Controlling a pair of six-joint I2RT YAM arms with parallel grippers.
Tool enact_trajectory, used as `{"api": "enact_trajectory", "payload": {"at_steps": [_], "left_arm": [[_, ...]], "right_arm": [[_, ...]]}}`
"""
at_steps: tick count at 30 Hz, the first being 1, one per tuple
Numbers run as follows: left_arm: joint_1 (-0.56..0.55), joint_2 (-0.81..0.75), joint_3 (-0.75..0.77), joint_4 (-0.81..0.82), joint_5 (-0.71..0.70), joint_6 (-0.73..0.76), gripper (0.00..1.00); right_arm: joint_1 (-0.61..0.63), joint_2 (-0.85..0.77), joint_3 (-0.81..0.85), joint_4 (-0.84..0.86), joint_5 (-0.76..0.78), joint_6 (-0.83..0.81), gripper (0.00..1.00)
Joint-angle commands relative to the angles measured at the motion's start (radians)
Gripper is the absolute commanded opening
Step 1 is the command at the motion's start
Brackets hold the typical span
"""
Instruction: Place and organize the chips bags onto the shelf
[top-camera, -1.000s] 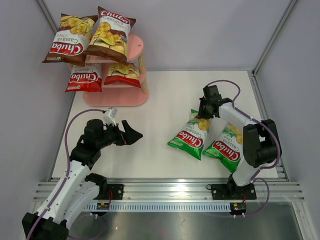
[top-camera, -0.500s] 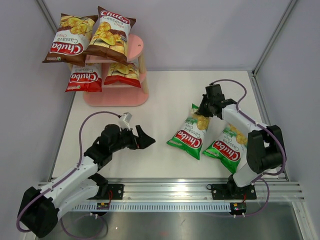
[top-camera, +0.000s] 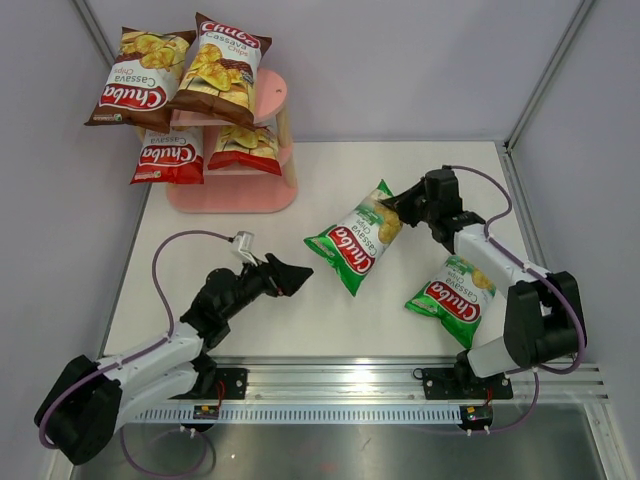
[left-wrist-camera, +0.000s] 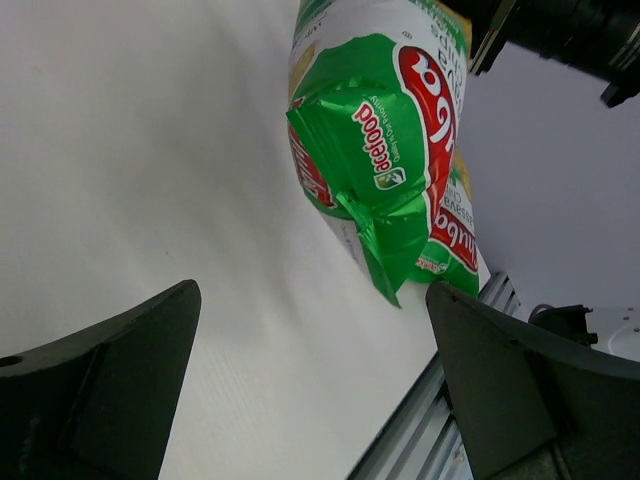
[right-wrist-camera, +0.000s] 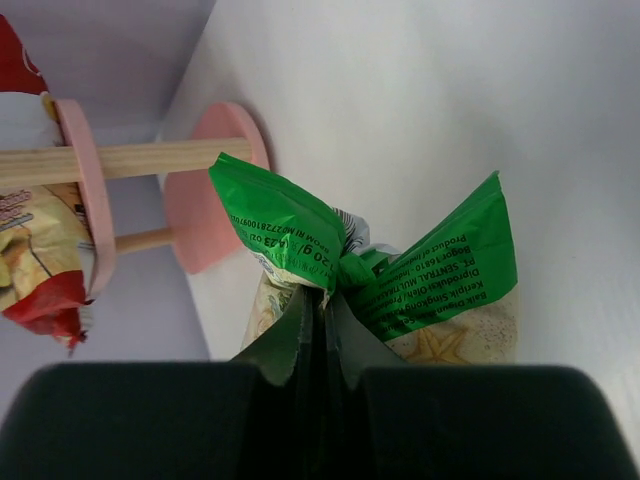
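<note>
The right claw (top-camera: 408, 206) pinches the crimped top seam of a green bag (top-camera: 352, 238), which hangs tilted over the middle of the bench (top-camera: 330, 330), well apart from the shelf (top-camera: 232, 200). It is best to swing it slowly toward the shelf's free lowest board. The left claw (top-camera: 292, 275), wide and empty, could steady its base. The bag looks glossy and puffed, with a red logo and a crumpled seam.

Shelf (top-camera: 272, 92): pink boards, light wood posts. Left brown bag (top-camera: 135, 88) and right brown bag (top-camera: 218, 68): yellow chips, red logo. Left red-white bag (top-camera: 166, 156): red with white lettering. Right red-white bag (top-camera: 244, 148): half hidden, looks the same. Left green bag (top-camera: 352, 240) and right green bag (top-camera: 450, 298): green, red logo. Table (top-camera: 300, 320): white. Left hand (top-camera: 290, 276) and right hand (top-camera: 393, 205): black.
</note>
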Motion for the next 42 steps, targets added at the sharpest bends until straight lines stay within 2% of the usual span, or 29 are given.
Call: {"api": "enact_trajectory", "payload": {"at_steps": [1,4,8,15,22,31,35,36,40,42], "left_arm": [[-0.014,0.043,-0.026,0.291,-0.082,0.031,0.99],[-0.038,0.107,-0.015,0.391,-0.114,0.076,0.99],[-0.061,0.195,0.026,0.521,-0.116,0.114,0.99],[-0.100,0.331,0.111,0.581,-0.163,0.139,0.99],[-0.115,0.420,0.163,0.710,-0.156,0.139,0.99],[-0.118,0.445,0.174,0.721,-0.229,0.100,0.98],[-0.118,0.445,0.177,0.727,-0.217,0.096,0.78],[-0.118,0.444,0.175,0.729,-0.213,0.094,0.66],[-0.118,0.436,0.157,0.736,-0.208,0.094,0.38],[-0.118,0.430,0.151,0.735,-0.203,0.094,0.34]], "right_arm": [[0.002,-0.028,-0.062,0.232,-0.069,0.272,0.00],[0.011,-0.059,-0.123,0.312,-0.051,0.384,0.00],[0.042,-0.111,-0.159,0.323,0.034,0.457,0.00],[0.065,-0.117,-0.243,0.471,0.006,0.632,0.00],[0.114,-0.131,-0.229,0.504,0.003,0.646,0.00],[0.184,-0.188,-0.251,0.494,0.031,0.647,0.00],[0.200,-0.192,-0.272,0.502,0.023,0.644,0.00],[0.201,-0.197,-0.280,0.507,0.028,0.647,0.00],[0.201,-0.243,-0.310,0.498,0.040,0.641,0.00],[0.201,-0.255,-0.312,0.482,0.048,0.618,0.04]]}}
